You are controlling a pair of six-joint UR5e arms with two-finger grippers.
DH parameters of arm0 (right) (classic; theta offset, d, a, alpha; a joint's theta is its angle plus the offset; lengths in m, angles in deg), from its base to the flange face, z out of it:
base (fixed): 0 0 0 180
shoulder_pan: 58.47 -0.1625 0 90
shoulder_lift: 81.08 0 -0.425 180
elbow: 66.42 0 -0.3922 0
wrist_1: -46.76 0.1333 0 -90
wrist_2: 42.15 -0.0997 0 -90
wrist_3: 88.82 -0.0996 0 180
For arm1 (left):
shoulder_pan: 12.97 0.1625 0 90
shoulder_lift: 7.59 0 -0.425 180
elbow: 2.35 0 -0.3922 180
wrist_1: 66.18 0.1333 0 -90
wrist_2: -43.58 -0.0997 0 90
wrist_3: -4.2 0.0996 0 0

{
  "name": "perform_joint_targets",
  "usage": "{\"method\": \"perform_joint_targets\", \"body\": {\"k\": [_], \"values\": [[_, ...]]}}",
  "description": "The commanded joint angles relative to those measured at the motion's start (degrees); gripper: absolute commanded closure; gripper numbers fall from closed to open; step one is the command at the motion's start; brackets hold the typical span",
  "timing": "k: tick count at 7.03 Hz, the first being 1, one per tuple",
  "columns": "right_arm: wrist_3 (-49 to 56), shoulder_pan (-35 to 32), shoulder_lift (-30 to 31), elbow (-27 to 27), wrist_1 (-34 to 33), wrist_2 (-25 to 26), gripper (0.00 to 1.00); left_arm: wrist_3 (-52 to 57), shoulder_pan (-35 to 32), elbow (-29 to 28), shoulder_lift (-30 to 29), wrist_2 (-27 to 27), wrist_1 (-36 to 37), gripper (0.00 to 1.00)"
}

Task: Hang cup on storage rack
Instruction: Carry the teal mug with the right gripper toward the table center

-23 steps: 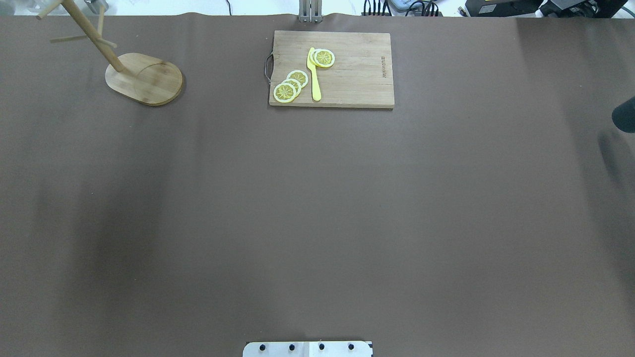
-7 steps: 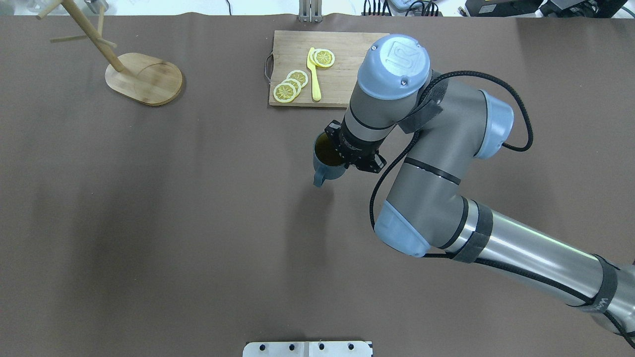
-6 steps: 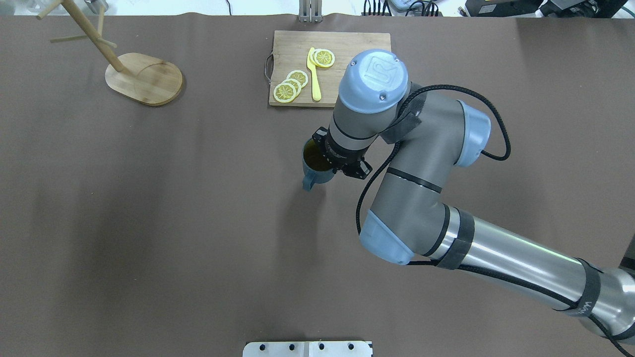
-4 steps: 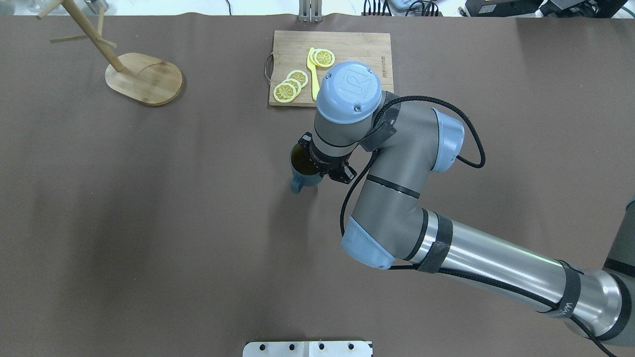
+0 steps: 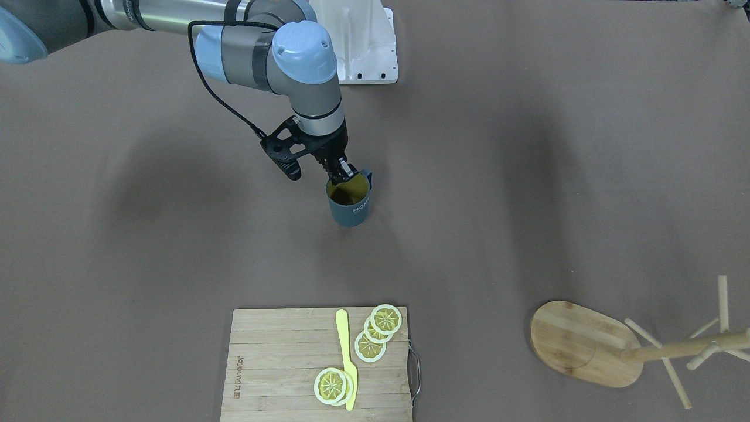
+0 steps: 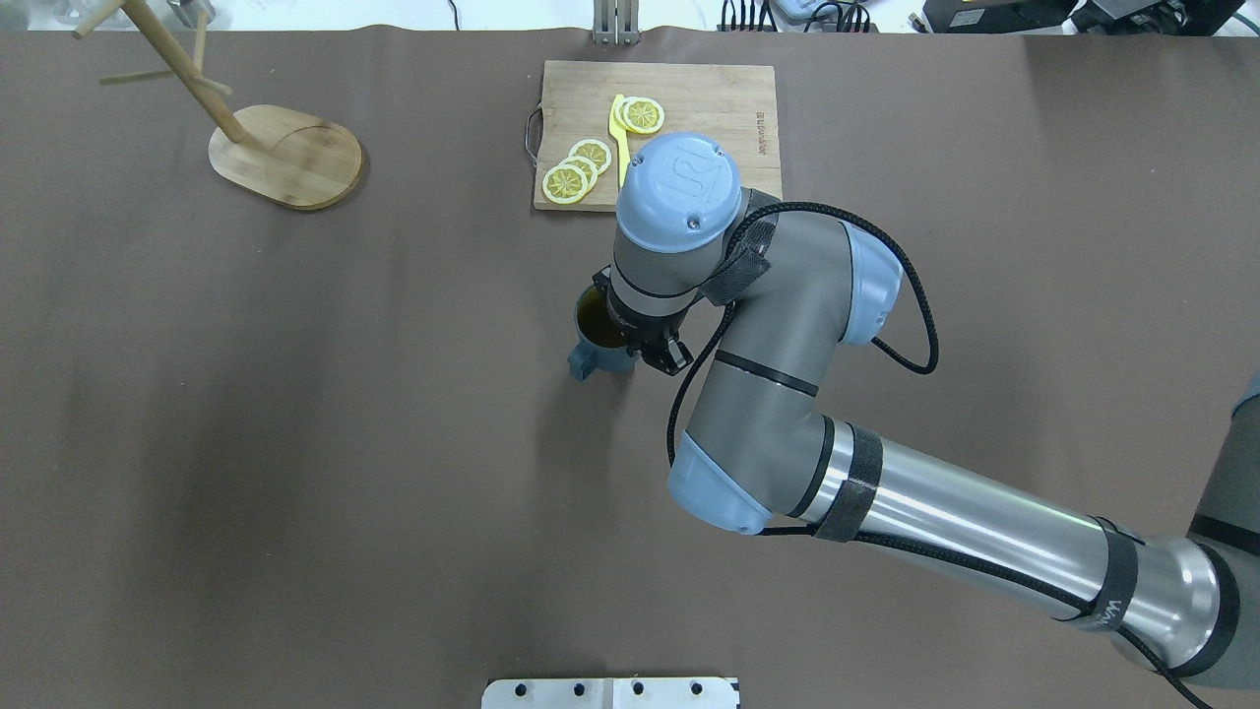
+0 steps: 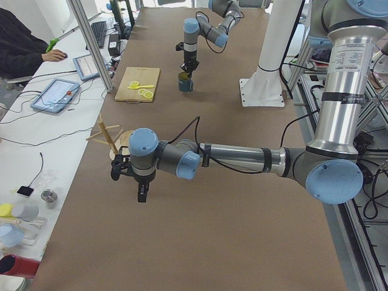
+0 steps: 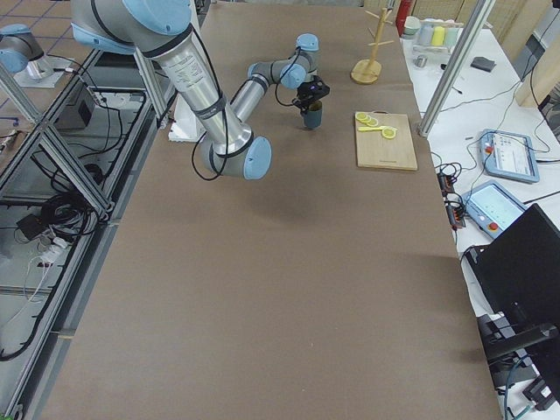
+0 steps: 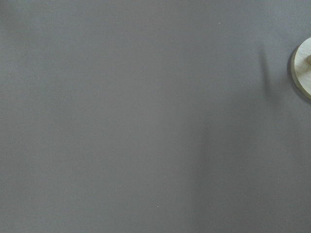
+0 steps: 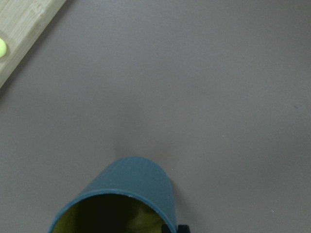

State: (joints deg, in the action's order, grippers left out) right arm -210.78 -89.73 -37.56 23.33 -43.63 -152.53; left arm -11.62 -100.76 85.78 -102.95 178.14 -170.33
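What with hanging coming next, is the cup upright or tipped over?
Upright: the cup has its open mouth facing up, the yellow interior visible from above, and the right pincer is clamped on its rim.

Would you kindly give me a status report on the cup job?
Right gripper shut on cup rim, cup upright mid-table. Left gripper near rack, state unclear. Cutting board lies off the cup-to-rack line.
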Motion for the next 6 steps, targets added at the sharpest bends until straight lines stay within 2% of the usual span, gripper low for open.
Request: {"method": "perform_joint_targets", "body": {"k": [1, 2, 3, 4, 6], "values": [[-1.26, 0.50, -0.01, -1.42, 1.88, -0.01, 1.00, 0.00, 0.00, -0.07, 0.09, 0.00, -0.44, 0.02], [-1.35, 1.02, -0.01, -1.42, 1.89, -0.01, 1.00, 0.00, 0.00, -0.16, 0.00, 0.00, -0.44, 0.02], [-1.18, 1.03, -0.10, -1.42, 1.89, -0.01, 0.15, 0.00, 0.00, -0.16, 0.00, 0.00, -0.44, 0.02], [-0.83, 0.94, -0.97, -1.25, 1.89, -0.09, 0.00, -0.09, 0.08, -0.16, 0.00, 0.00, -0.44, 0.02], [-0.65, -1.59, -1.07, 0.67, 1.63, -1.66, 0.00, -1.13, 0.08, 1.15, -0.87, 0.09, -0.44, 0.02]]}}
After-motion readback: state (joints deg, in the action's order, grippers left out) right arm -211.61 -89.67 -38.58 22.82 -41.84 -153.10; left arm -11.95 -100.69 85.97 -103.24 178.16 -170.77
